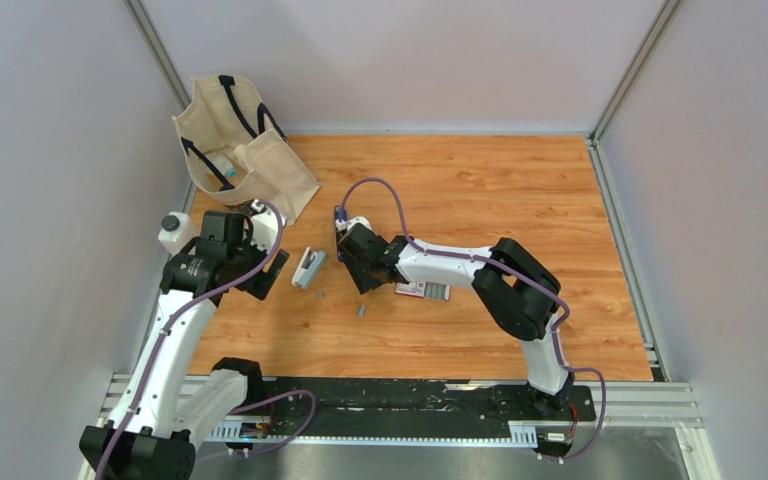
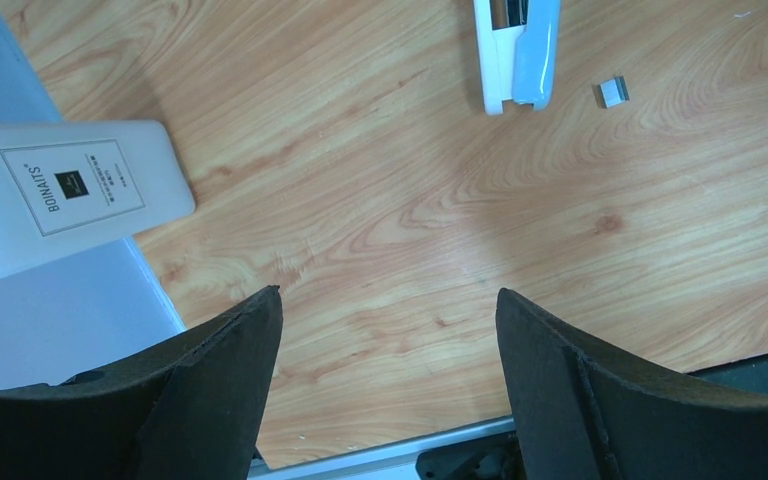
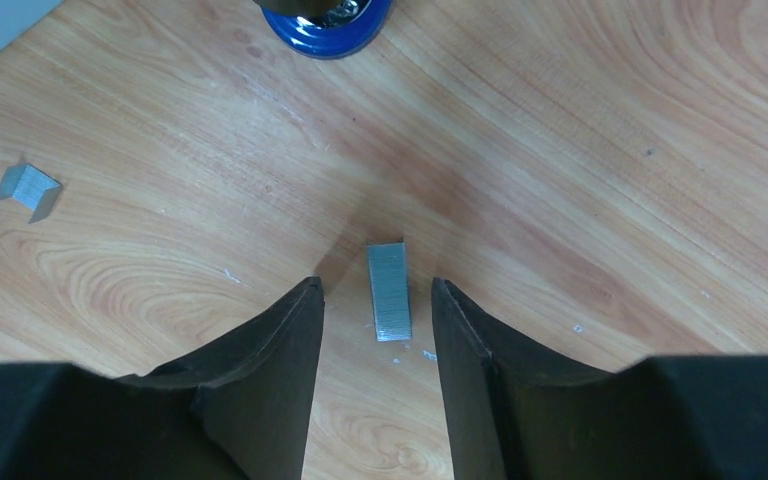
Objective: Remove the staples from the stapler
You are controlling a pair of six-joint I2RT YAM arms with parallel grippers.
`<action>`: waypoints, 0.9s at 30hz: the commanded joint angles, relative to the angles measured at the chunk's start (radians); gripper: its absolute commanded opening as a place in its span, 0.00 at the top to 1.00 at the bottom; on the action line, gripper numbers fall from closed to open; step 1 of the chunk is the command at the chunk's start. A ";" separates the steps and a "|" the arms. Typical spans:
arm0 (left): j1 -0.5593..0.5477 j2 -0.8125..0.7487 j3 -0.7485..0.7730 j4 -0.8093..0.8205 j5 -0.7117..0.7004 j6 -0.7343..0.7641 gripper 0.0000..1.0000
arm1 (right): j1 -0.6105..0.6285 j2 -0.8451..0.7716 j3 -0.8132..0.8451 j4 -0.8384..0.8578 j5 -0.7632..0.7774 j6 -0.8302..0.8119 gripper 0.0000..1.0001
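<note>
With the right gripper parted astride a staple strip lying flat, and the left gripper spread empty short of the stapler, the thin strip could be skidded away or broken if pinched off-centre.

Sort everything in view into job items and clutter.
Job items: stapler; staple strip; loose staple block.
Clutter: tote bag; white bottle; red-and-white box; blue object.
</note>
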 commanded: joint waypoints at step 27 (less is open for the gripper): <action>0.006 -0.061 -0.027 0.030 0.056 0.037 0.13 | 0.016 -0.051 0.121 -0.183 0.205 0.207 0.83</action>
